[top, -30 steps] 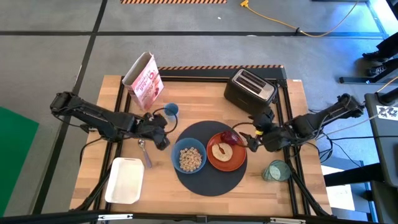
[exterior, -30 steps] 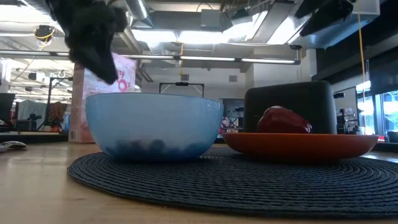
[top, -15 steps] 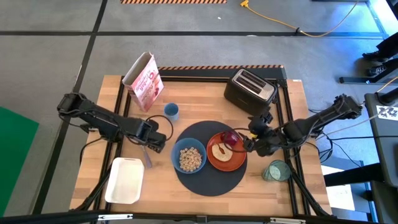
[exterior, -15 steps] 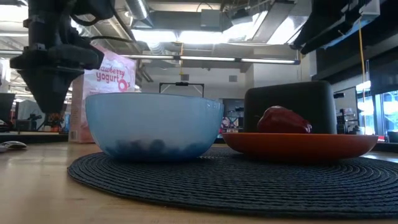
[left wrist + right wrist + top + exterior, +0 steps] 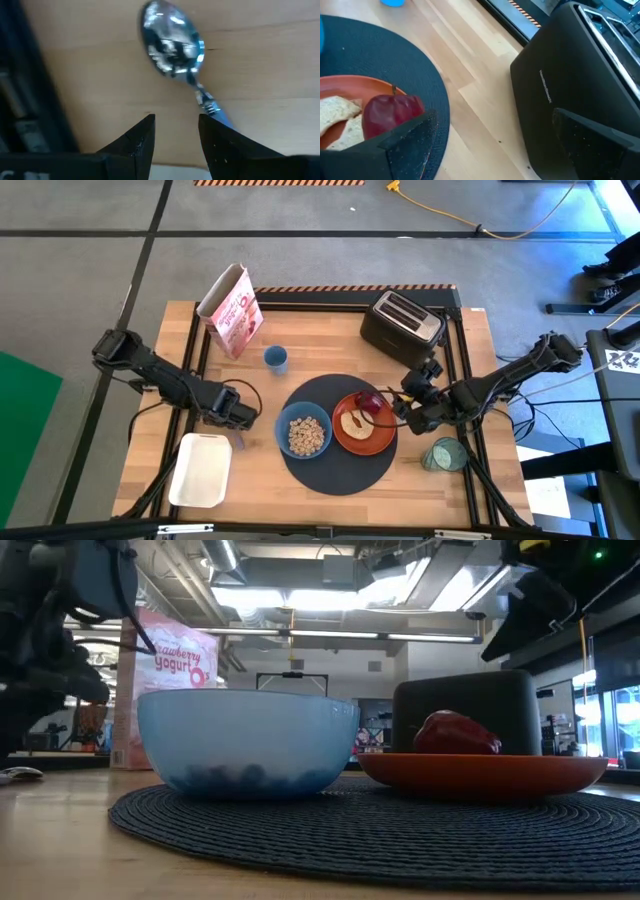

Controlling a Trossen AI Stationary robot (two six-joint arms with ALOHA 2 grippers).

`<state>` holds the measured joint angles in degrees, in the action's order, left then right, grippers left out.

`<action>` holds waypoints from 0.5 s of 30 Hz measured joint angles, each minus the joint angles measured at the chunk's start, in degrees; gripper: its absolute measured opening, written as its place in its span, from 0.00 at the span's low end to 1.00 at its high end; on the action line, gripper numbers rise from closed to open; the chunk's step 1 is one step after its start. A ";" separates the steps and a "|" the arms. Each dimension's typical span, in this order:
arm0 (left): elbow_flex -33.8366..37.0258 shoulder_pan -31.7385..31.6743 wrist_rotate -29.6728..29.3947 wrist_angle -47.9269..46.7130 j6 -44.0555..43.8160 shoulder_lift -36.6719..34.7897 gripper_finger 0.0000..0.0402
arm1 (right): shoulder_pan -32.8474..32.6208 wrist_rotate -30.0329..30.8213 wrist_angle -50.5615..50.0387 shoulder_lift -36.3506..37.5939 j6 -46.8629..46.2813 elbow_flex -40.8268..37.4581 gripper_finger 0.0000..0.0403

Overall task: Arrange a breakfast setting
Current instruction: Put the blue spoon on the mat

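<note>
Four views, read from the table's near edge outward. Nearest in the high view sits the white tray [image 5: 201, 470], then the dark round mat [image 5: 338, 472] carrying the blue bowl [image 5: 304, 433] of cereal [image 5: 307, 438] and the orange plate [image 5: 365, 426] with bread [image 5: 354, 423] and the dark red fruit [image 5: 370, 401]; the pale green cup [image 5: 443, 454] stands off the mat, near the table's right edge. Only this view shows the cereal; the low view gives just the bowl's outer wall [image 5: 247, 740], the plate rim [image 5: 487, 771] and the fruit [image 5: 457, 732], and it cuts the mat at its lower edge. The left gripper [image 5: 240, 420] hangs just left of the mat and hides most of the metal spoon from above. The left wrist view shows the spoon [image 5: 172, 40] lying flat on bare wood, bowl end away from the gripper [image 5: 176, 127], handle running back toward the right-hand finger and hidden behind it; the jaws stand partly apart, the gap between them left of the handle, not visibly touching it. The right gripper [image 5: 408, 411] hovers at the plate's right edge, jaws spread wide, holding nothing. Farther back are a small blue cup [image 5: 275, 358], the black toaster [image 5: 402, 323] and the pink carton [image 5: 232, 310]. Print on the carton reads partly as "yogurt" in the low view [image 5: 165, 665].
</note>
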<state>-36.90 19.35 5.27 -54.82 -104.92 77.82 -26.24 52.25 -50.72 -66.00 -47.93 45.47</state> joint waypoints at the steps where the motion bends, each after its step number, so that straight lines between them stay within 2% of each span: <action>1: 0.55 -0.04 -0.21 1.56 0.00 0.00 0.37 | 0.00 -0.12 0.06 0.00 -0.12 -0.23 0.95; 6: 3.02 -0.88 -2.67 9.29 0.19 0.00 0.37 | 0.00 -0.30 0.07 0.00 -0.17 -0.58 0.95; 15: 3.69 -2.45 -2.69 9.81 2.21 -0.83 0.37 | 0.00 0.74 0.77 0.00 -0.14 -0.58 0.95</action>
<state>-33.21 16.91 2.57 -45.01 -102.71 76.99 -26.24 52.99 -49.95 -66.00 -48.07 44.88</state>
